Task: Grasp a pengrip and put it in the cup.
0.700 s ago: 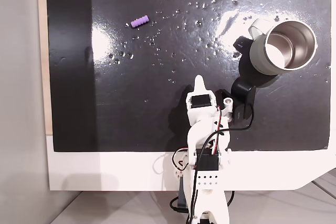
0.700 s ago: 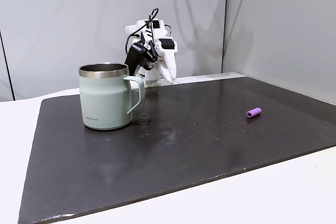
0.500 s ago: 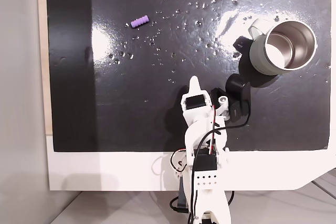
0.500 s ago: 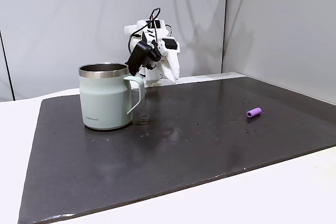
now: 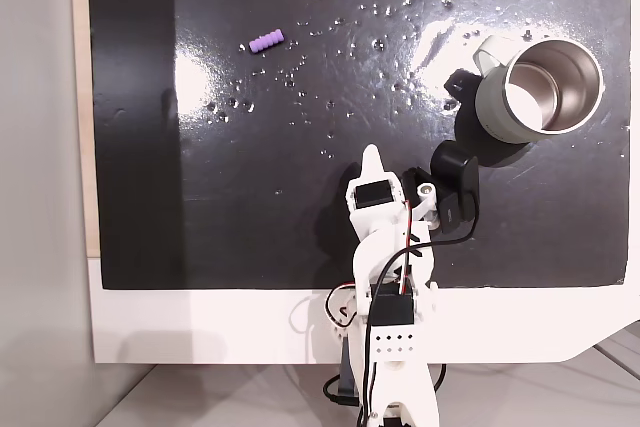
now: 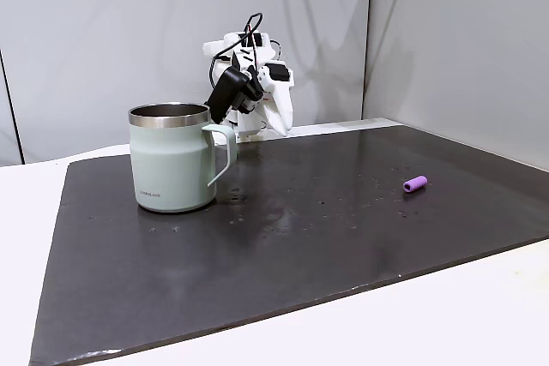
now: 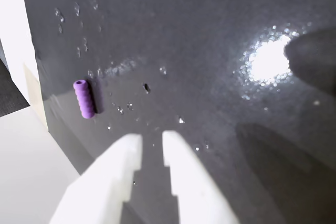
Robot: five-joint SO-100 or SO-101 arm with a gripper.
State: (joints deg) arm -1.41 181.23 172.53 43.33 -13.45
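While tool (image 7: 151, 141) hangs empty | one pengrip (image 5: 266, 42) | one cup (image 5: 538, 87)

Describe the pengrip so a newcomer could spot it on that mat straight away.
Start at the black mat in a fixed view looking down. The cup sits at its upper right; go to the opposite, upper-left part. There lies the pengrip, a tiny light-purple ribbed cylinder on its side, the only coloured thing among pale specks.

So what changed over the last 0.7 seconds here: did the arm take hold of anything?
No grasp. In the top-down fixed view the gripper swung slightly left and away from the cup, most of it early on. It holds nothing; its fingers stand slightly apart in the wrist view. The pengrip lies where it was on the black mat, and the cup has not moved.
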